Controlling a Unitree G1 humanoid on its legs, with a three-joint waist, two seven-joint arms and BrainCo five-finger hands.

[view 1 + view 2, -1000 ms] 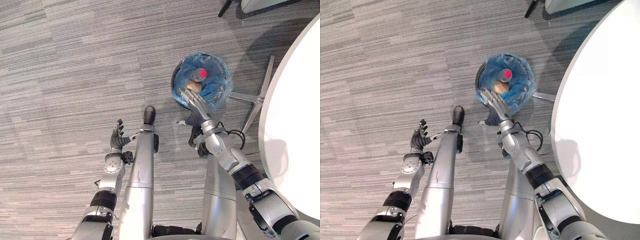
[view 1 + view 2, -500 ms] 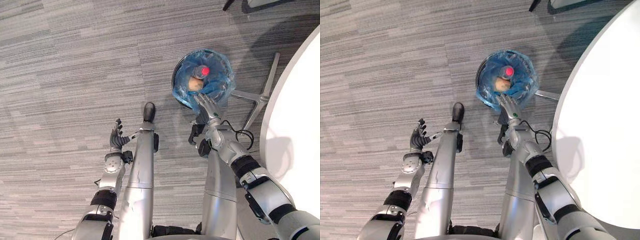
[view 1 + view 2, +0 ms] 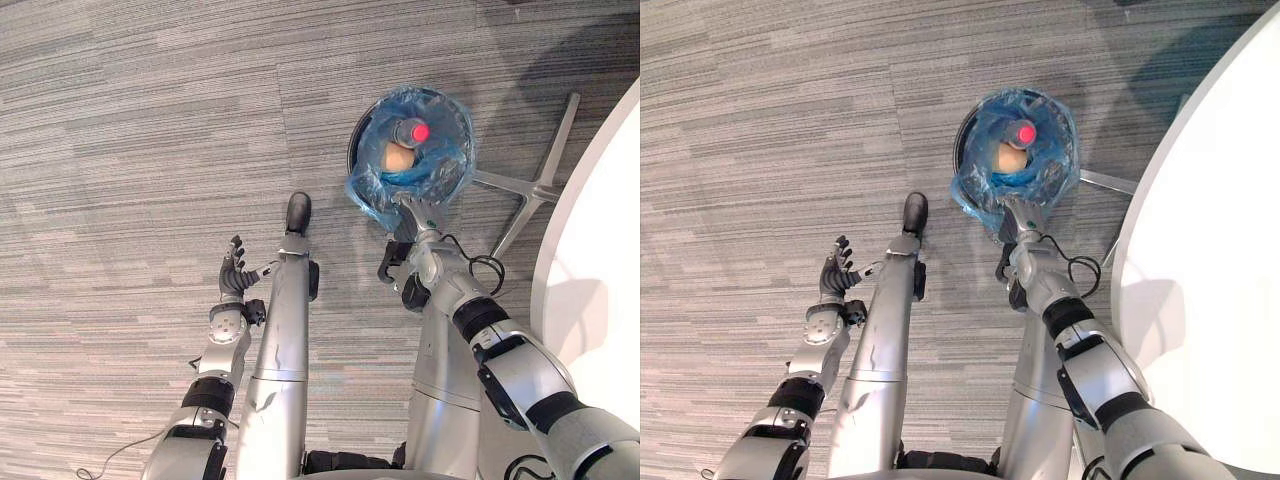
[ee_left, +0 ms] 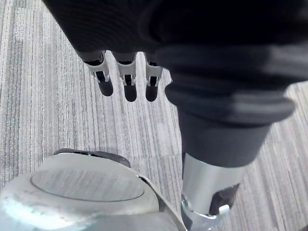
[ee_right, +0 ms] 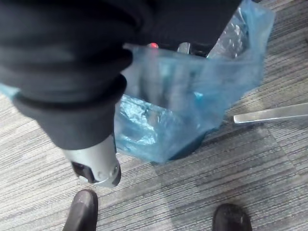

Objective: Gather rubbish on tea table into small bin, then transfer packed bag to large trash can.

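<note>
Small bin [image 3: 352, 152] lined with a blue bag [image 3: 447, 166], on grey carpet [image 3: 120, 150] beside a white table [image 3: 600, 290]; inside, a red-capped bottle [image 3: 413, 131] and a tan object [image 3: 398, 157]. Right hand [image 3: 418, 212] at the bag's near edge, fingers veiled by film, grip indeterminable. Left hand [image 3: 234, 277] above carpet, well apart, fingers [image 4: 129, 82] straight, holding nothing.

No legible text, label, number or sign anywhere.

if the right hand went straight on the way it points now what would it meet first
Most likely the blue bag lining the small bin: the right hand points at its near edge and seems to touch it, though depth is unclear.
</note>
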